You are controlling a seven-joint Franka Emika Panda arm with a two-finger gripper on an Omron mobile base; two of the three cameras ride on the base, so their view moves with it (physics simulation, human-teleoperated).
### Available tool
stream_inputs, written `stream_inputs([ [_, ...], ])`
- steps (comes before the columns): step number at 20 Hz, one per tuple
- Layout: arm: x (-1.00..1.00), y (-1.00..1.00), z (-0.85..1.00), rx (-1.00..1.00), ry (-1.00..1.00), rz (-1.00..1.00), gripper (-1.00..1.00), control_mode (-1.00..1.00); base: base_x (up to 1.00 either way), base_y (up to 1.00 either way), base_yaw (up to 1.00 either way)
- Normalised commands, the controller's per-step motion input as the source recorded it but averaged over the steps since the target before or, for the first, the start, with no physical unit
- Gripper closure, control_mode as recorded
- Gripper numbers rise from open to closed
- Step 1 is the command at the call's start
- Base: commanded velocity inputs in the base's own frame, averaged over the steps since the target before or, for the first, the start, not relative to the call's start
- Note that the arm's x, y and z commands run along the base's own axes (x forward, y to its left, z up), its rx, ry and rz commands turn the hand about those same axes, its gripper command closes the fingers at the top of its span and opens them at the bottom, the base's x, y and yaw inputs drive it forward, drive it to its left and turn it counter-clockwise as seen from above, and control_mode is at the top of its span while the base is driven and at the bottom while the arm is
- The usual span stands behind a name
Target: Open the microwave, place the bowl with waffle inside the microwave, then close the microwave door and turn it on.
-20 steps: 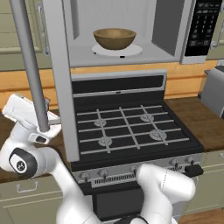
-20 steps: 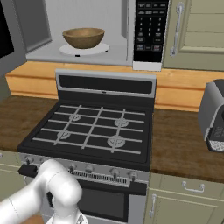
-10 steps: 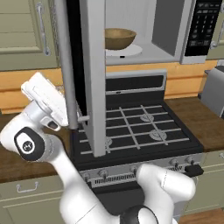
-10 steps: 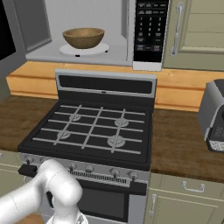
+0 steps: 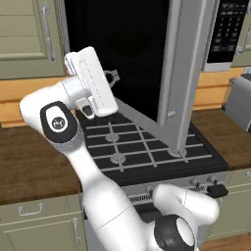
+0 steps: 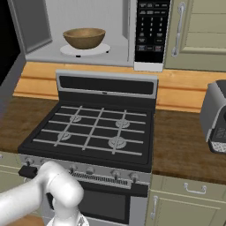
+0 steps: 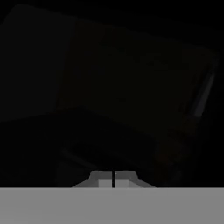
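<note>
The microwave (image 6: pixel 126 26) stands open above the stove, its keypad (image 6: pixel 152 27) at right. Inside, the wooden bowl (image 6: pixel 84 37) rests on the white turntable plate (image 6: pixel 99 49); the waffle is hidden within the bowl. The microwave door (image 5: pixel 188 73) is partly swung, its black glass (image 5: pixel 132 54) facing the left base camera and hiding the cavity there. The door's edge also shows at the far left (image 6: pixel 5 44). My gripper (image 5: pixel 112 78) is up against the black glass. In the hand view the gripper (image 7: pixel 113 179) is shut, empty, with only dark glass ahead.
A black gas stove (image 6: pixel 92 132) lies below the microwave, with wooden counter (image 6: pixel 185 145) on both sides. A grey coffee machine stands at the right. Beige cabinet doors (image 6: pixel 198 31) flank the microwave.
The microwave door has swung rightward toward the cavity and now hides the bowl in the left base view. My hand rose and moved right with it, staying against the door.
</note>
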Motion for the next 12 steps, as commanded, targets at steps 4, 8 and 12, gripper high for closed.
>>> stream_inputs([
  [4,0.02,-1.00,0.46,0.36,0.05,0.00,1.00,-1.00,0.00,0.00,0.00],
  [8,0.23,-1.00,0.33,0.39,0.01,0.01,1.00,-1.00,0.00,0.00,0.00],
  [12,0.59,-1.00,0.04,0.36,0.00,0.10,1.00,-1.00,0.00,0.00,0.00],
])
